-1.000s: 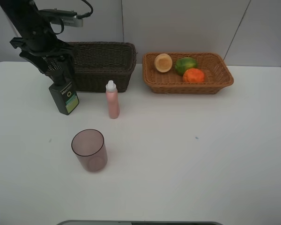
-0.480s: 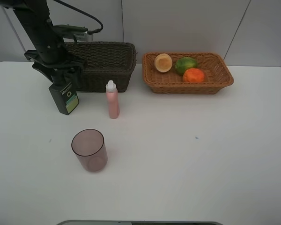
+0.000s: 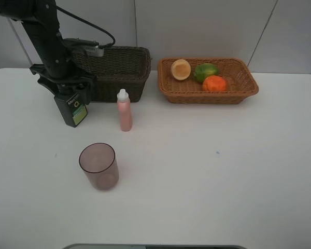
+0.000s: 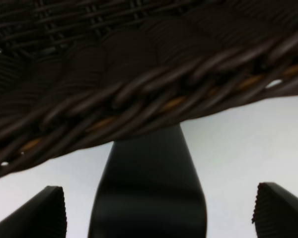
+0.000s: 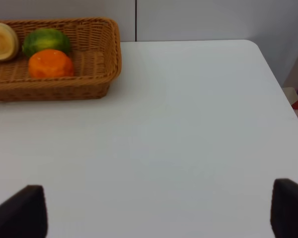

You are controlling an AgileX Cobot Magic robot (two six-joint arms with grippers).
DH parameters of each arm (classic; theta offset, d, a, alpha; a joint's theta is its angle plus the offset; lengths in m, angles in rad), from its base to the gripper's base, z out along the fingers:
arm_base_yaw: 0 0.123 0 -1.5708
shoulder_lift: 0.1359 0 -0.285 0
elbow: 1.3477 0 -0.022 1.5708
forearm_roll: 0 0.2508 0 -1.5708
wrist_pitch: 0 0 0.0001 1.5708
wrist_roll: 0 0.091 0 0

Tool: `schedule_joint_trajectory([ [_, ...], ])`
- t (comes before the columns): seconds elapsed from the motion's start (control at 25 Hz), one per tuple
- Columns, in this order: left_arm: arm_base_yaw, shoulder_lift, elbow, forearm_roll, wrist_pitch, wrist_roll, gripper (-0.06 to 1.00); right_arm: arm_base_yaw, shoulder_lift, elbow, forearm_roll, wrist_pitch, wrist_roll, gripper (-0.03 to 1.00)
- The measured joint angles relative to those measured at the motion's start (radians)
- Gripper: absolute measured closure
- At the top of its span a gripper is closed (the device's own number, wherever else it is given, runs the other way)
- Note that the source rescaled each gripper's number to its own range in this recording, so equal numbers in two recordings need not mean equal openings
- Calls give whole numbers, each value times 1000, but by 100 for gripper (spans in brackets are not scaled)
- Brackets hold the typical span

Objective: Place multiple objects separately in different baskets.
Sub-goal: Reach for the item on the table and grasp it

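The dark green pump bottle (image 3: 75,111) stands on the table in front of the dark brown basket (image 3: 119,70). My left gripper (image 3: 68,89) is down over its pump top. In the left wrist view the bottle's dark top (image 4: 149,168) rises between the fingertips (image 4: 39,213), and the left gripper (image 4: 159,210) is open, not touching it. The pink bottle (image 3: 124,110) and mauve cup (image 3: 98,166) stand nearby. The tan basket (image 3: 243,85) holds the peach-like fruit (image 3: 180,69), green fruit (image 3: 206,71) and orange (image 3: 214,83). My right gripper (image 5: 156,210) is open and empty over bare table.
The dark basket wall (image 4: 139,99) is close behind the bottle in the left wrist view. The right wrist view shows the tan basket (image 5: 111,59) with its fruits, the table's far right corner (image 5: 256,44) and a wall behind.
The left arm has come lower, bringing its open gripper down around the pump bottle's top. Nothing else has moved.
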Motion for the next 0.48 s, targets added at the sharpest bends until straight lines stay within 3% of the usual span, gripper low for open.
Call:
schedule_joint_trajectory([
  [0.24,0,3,6,3,-3,-1,4,0,0,0,0,0,0,-3],
  [0.32,0,3,6,3,-1,-1,17,0,0,0,0,0,0,-3],
  [0.44,0,3,6,9,2,-1,50,0,0,0,0,0,0,-3],
  [0.48,0,3,6,9,2,-1,50,0,0,0,0,0,0,-3],
])
